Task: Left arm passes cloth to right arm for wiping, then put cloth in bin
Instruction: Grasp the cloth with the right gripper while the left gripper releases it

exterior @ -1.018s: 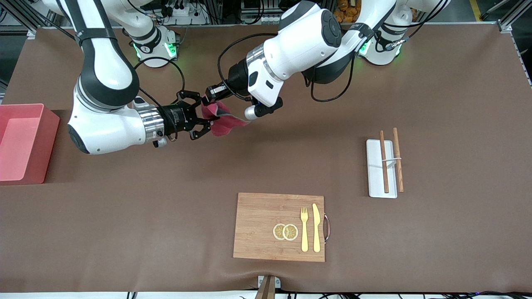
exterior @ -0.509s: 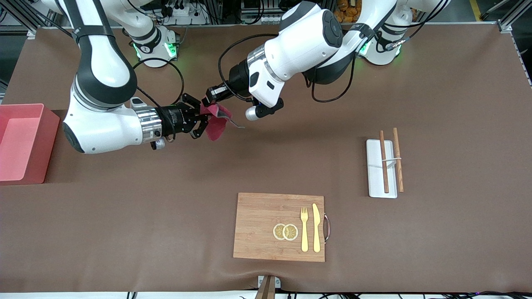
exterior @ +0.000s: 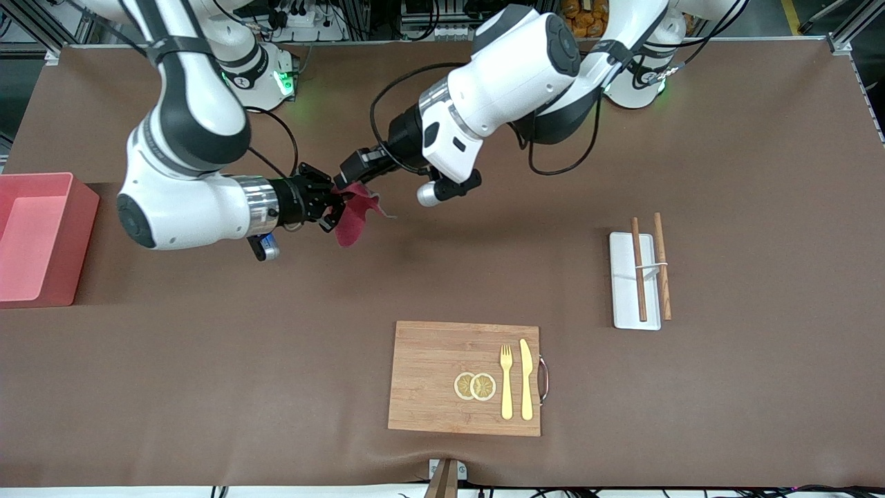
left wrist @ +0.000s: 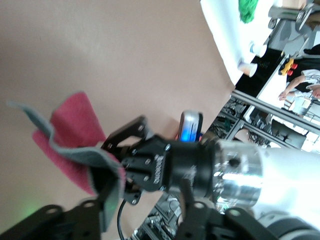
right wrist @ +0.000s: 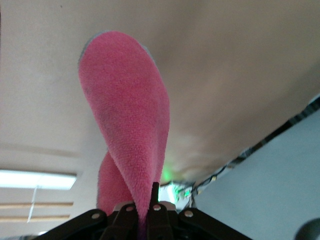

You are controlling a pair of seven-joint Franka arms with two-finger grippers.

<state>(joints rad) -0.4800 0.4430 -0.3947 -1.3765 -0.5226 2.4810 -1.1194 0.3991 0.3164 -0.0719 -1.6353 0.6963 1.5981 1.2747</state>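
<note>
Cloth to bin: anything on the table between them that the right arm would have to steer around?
Nothing visible. The cloth hangs from the right claw above bare table, and the bin sits at the right arm's end with only brown tabletop between.

My right hand (exterior: 332,207) is clamped shut, wrist tilted about halfway down and pointing toward three o'clock, while my left hand (exterior: 349,169) reaches down toward eight o'clock, almost meeting it above the table (exterior: 207,360).

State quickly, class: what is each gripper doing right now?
Left gripper: over the table, beside the cloth; open; whether it is still moving cannot be told.
Right gripper: over the table, shut on the cloth.
</note>
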